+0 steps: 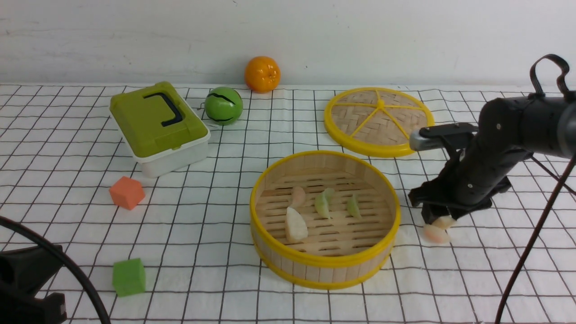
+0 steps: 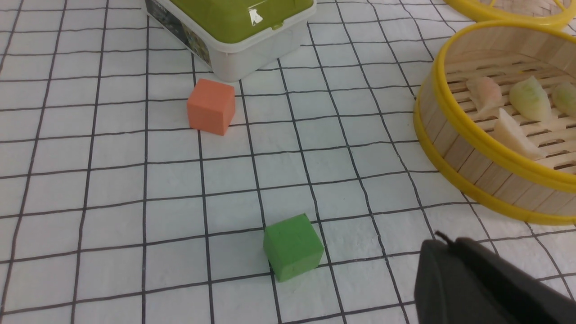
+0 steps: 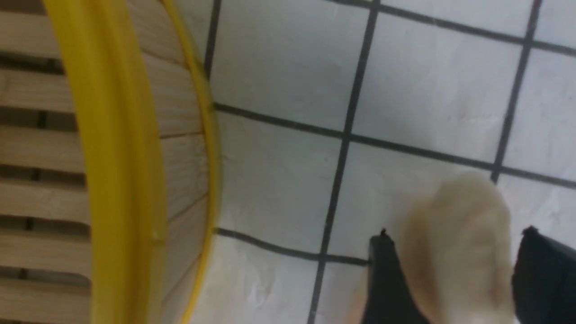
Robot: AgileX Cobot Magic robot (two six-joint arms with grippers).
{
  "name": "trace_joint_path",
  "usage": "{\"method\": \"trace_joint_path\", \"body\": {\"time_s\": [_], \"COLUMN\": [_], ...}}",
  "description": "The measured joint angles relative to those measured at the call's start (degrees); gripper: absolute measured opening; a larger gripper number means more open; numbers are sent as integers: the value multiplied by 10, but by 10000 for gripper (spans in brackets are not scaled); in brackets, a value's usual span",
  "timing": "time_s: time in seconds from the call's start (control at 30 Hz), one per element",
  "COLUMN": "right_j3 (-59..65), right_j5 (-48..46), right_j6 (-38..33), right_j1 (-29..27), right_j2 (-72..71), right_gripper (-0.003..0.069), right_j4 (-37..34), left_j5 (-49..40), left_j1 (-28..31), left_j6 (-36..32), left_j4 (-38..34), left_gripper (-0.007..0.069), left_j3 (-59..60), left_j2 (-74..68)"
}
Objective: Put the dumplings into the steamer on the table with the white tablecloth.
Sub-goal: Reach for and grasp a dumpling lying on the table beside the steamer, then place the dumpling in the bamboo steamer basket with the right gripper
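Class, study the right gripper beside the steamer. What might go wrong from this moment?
1. The right gripper straddles a cream dumpling with its jaws open; an off-centre closing might squeeze it out onto the tablecloth.
2. A pinkish dumpling lies right by it, so the fingers may nudge or pinch that one too.
3. The steamer wall stands close; a low carry may strike its yellow rim.

four dumplings (image 1: 322, 204) in steamer (image 1: 315, 269) | two dumplings (image 1: 436, 234) right of it | disc (image 1: 379, 121) behind
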State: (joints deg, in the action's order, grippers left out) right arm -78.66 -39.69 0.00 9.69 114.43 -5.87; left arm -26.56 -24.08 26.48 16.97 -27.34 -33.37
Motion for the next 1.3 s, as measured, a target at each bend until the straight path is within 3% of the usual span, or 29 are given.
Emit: {"method": "trace_joint_path", "body": {"time_s": [0.1, 0.5, 0.67, 0.83, 0.97, 1.17, 1.3], "right_j3": [0, -5, -10, -11, -11, -11, -11], "right_j5": [-3, -31, -44, -45, -4, 25, 47], "right_j6": [11, 24, 14, -92, -141, -120, -35], "right_j1": [0, 1, 19, 83, 142, 171, 177], "right_j2": [5, -51, -123, -119, -77, -35, -12], "right_gripper": [248, 247, 247, 247, 247, 247, 247], "right_j4": [-6, -17, -126, -262, -297, -257, -172], "left_j5": [0, 0, 0, 0, 0, 0, -1], "left_j1": [0, 0, 0, 0, 0, 0, 0], "left_j6": [0, 0, 0, 0, 0, 0, 0], "left_j4": [0, -1, -1, -1, -1, -6, -10], "left_gripper": [4, 4, 6, 9, 14, 19, 20], "left_j3": [0, 0, 0, 0, 0, 0, 0], "left_j2": [0, 0, 0, 0, 0, 0, 0]}}
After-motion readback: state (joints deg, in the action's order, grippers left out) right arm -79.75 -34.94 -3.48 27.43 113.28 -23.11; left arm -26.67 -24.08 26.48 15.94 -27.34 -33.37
